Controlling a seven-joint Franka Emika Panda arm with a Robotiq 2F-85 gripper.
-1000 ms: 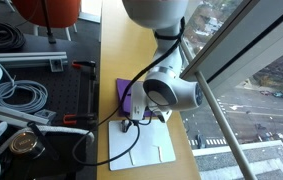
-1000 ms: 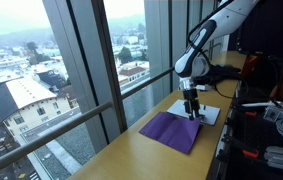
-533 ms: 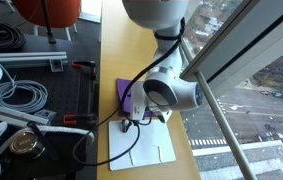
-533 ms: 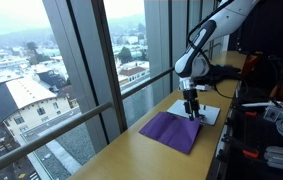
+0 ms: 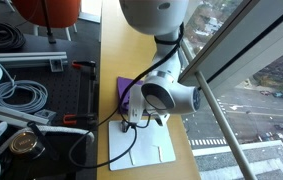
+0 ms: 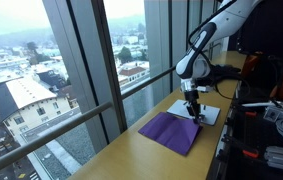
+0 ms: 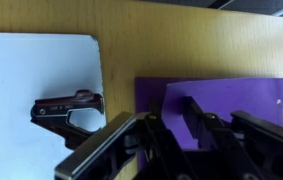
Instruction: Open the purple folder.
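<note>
My gripper (image 7: 181,125) hangs over the thin purple folder (image 7: 241,100); its fingers are partly open. A flat white board (image 7: 31,70) with a dark staple remover on it lies just beside.

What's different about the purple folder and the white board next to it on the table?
The thin rectangular purple folder is deep purple, while the flat white board is plain white. The white board has a small dark staple remover at its edge, but the purple folder shows no staple remover. Both are thin, flat rectangles lying side by side on the wooden table, with a strip of bare wood between them.
</note>
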